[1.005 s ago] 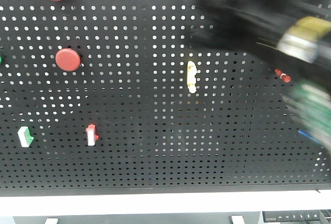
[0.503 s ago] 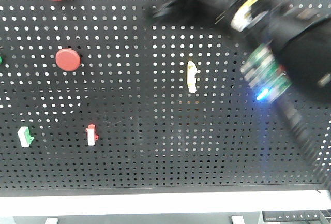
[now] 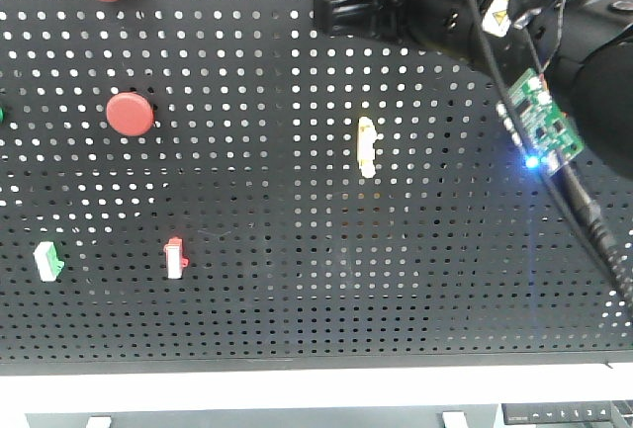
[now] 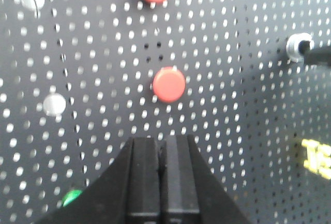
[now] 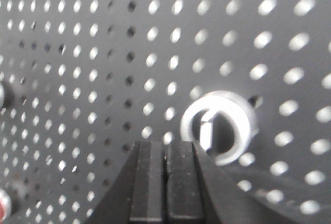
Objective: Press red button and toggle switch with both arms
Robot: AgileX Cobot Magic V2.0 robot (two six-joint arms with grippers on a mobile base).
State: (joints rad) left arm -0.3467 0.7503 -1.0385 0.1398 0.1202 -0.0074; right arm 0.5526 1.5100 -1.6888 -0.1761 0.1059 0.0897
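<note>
Though apart — left gripper (image 4: 161,142), red button (image 4: 169,84)

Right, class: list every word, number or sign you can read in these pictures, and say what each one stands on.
No word or number can be read in any view.
Yellow warning label on the right arm: print too small to read.
Dark strip below the pegboard: marks too small to read.
</note>
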